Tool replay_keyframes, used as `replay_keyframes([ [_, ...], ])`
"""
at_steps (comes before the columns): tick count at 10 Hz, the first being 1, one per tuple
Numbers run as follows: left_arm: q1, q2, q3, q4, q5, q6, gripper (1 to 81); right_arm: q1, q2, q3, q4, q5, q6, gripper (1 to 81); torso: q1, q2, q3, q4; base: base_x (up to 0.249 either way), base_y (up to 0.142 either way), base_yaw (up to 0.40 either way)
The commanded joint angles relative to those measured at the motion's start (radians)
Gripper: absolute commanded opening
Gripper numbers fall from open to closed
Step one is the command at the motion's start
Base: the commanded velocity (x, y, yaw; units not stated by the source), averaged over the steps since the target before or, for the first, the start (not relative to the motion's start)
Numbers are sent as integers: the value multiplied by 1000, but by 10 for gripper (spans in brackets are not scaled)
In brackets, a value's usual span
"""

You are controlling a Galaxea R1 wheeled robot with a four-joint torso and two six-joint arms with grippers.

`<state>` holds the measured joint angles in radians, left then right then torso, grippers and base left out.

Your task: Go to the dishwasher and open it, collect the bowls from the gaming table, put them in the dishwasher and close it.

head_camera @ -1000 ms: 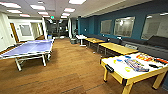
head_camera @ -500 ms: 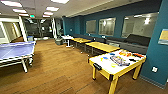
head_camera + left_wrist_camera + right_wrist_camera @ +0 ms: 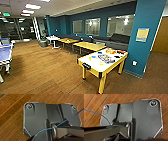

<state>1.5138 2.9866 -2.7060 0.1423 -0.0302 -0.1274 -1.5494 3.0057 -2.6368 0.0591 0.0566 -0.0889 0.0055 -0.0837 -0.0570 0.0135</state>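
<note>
The robot was on the move across a wood floor (image 3: 45, 72), and the gaming table (image 3: 88, 60), a white-topped counter on yellow legs, stood just in front of a teal pillar (image 3: 146, 35). On its top lay several small coloured things, among them what looked like the bowls (image 3: 112, 51): orange and red ones toward the end nearest the pillar, blue ones nearer the middle. They were too blurred to count or tell apart with any certainty.

The step in hand seemed to be the approach. To do it well, the base should probably come up square to the long side that faces the open floor, staying clear of the yellow corner leg and of the pillar behind, and stop close enough that either arm reaches the far bowls without stretching.

Whether either pincer was open or closed could not be told; both wrist views looked down over the robot's own dark plate at the floorboards.

A yellowish notice (image 3: 142, 34) hung on the pillar above the counter, but its writing could not be read. No brand could be made out.
</note>
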Motion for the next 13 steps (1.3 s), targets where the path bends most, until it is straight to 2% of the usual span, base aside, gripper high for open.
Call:
replay_keyframes([
  [1,-51,-4,-2,6,47,6,811,48,5,5,-9,-49,-5,811,0,0,0,0,0,0,-400],
  [4,-51,-4,-3,3,49,5,811,45,5,5,-9,-49,-5,811,0,0,0,0,0,0,-327],
  [13,-51,-7,3,0,47,6,811,47,9,5,-10,-49,-5,811,0,0,0,0,0,0,-10],
])
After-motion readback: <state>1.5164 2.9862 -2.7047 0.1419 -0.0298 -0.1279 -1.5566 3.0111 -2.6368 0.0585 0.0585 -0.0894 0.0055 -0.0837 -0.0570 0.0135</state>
